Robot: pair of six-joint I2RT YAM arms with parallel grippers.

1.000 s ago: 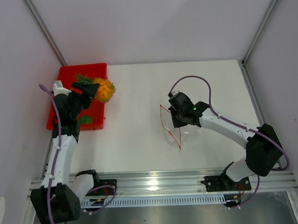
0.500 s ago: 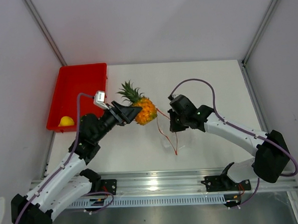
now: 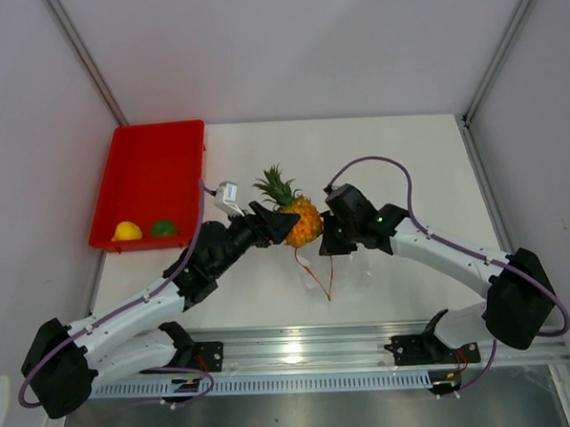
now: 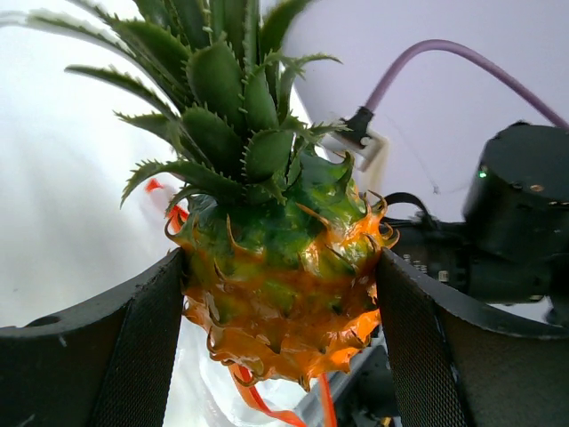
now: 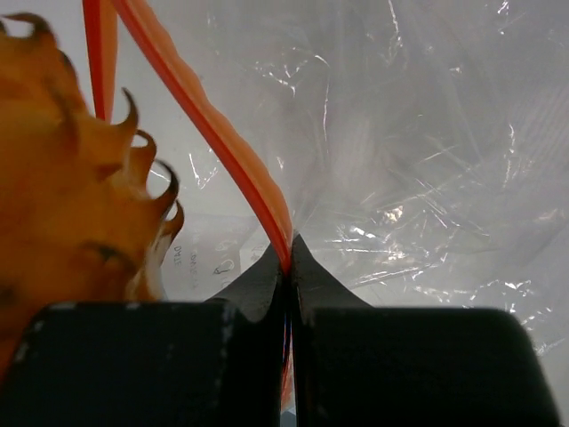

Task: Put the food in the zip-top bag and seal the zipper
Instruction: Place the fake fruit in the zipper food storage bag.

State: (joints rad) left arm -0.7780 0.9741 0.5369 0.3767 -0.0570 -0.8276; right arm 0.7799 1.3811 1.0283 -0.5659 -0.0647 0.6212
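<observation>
On the tabletop (image 3: 406, 159), the red tray (image 3: 148, 149) holds the lemon (image 3: 126, 230) and green fruit (image 3: 162, 227) at its near end. The clear zip-top bag (image 5: 427, 178) barely shows from overhead. The right fingers (image 5: 327, 292) pinch its zipper (image 5: 222, 151), and the left fingers (image 4: 133, 347) clamp the pineapple (image 4: 284, 285) just beside that strip.

white walls (image 3: 305, 40) | white table (image 3: 426, 158) | aluminium rail (image 3: 301, 345) along near edge

Toy pineapple (image 3: 305, 222) in the left gripper (image 3: 290, 226) crowded the mouth of the zip-top bag (image 3: 359, 259), right gripper (image 3: 327, 248) pinched on the zipper (image 3: 314, 274) just beside it, barely any gap between them, bare white table (image 3: 416, 159) lay open behind, red tray (image 3: 153, 153) well apart at left.
</observation>
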